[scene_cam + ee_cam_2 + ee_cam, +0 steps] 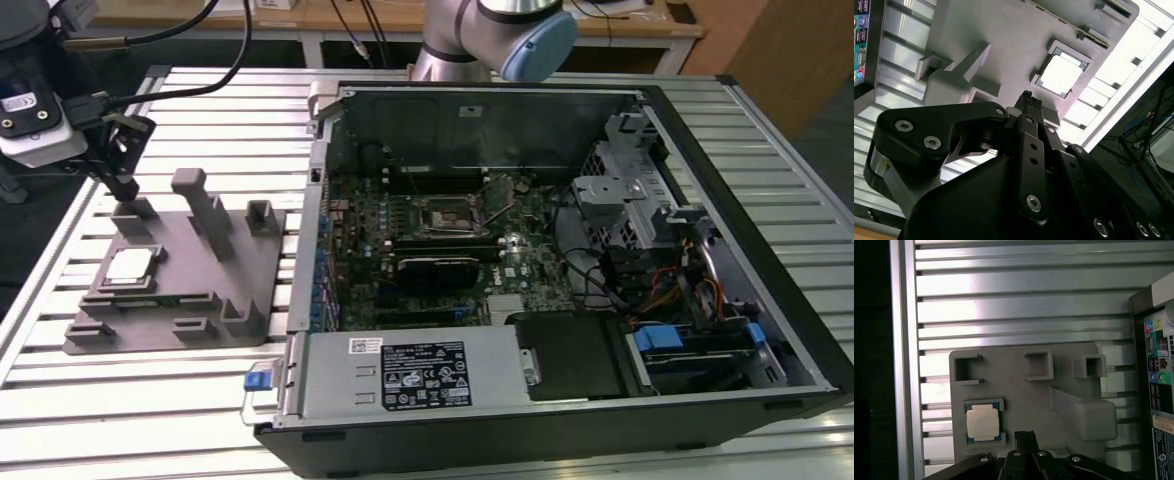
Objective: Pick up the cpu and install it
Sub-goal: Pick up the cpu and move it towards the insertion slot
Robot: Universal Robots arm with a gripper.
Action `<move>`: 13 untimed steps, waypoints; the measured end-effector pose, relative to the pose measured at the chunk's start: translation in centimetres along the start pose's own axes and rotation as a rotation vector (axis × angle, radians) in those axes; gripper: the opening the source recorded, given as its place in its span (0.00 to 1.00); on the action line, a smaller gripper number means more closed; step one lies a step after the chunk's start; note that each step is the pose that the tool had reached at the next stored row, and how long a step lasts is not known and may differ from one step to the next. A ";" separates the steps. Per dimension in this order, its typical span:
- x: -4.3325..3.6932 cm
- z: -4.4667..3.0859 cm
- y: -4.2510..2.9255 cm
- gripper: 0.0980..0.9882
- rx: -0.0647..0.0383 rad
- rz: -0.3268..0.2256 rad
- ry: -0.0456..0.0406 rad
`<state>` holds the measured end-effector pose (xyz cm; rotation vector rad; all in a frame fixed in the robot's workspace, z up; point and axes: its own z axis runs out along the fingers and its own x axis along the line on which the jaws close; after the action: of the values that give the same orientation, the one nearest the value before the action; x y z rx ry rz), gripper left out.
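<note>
Slatted table (200, 100) bears fixture (187, 300) seating the cpu (130, 265), closed hand (126, 192) near.

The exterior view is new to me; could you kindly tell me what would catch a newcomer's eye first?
The open computer case, its motherboard exposed, dominates the exterior view's right. At that view's left a grey fixture lies on the slatted table with the silver cpu seated in a recess. The claw hangs over the fixture near the cpu, holding nothing.
</note>
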<state>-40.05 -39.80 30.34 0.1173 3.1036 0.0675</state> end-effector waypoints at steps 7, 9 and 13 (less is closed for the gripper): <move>0.04 0.05 -0.01 0.01 0.000 0.000 0.0000; 0.13 0.16 -0.03 0.01 0.000 0.000 0.0000; 0.34 0.52 -0.13 0.01 0.000 0.000 0.0000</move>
<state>-40.38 -39.89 29.80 0.1172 3.1036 0.0676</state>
